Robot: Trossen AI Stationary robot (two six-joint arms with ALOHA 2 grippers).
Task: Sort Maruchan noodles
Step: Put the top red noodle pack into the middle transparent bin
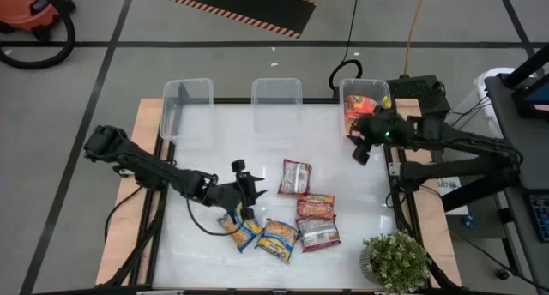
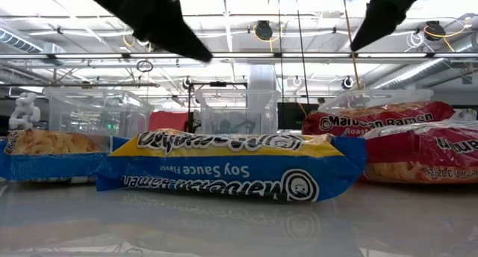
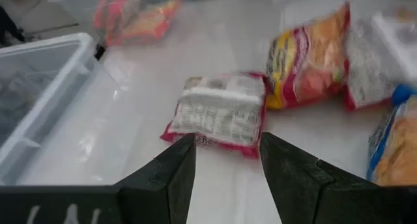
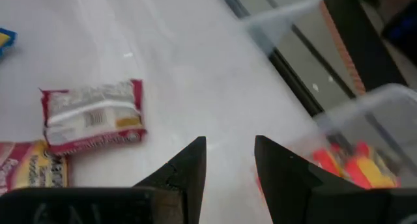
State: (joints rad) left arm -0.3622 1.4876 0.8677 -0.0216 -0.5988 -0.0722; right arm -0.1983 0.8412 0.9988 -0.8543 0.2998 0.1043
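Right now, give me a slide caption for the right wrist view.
Open right gripper above the table beside the bin of orange-red packets; one maroon packet lies beyond.

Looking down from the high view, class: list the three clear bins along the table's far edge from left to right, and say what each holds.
Left bin, nothing visible inside → middle bin, nothing visible inside → right bin, holding orange-red noodle packets, with the right tool just in front of it.

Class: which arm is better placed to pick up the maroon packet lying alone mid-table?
Left. Its gripper points at the maroon packet, fingers open and empty; the right gripper is by the far-right bin.
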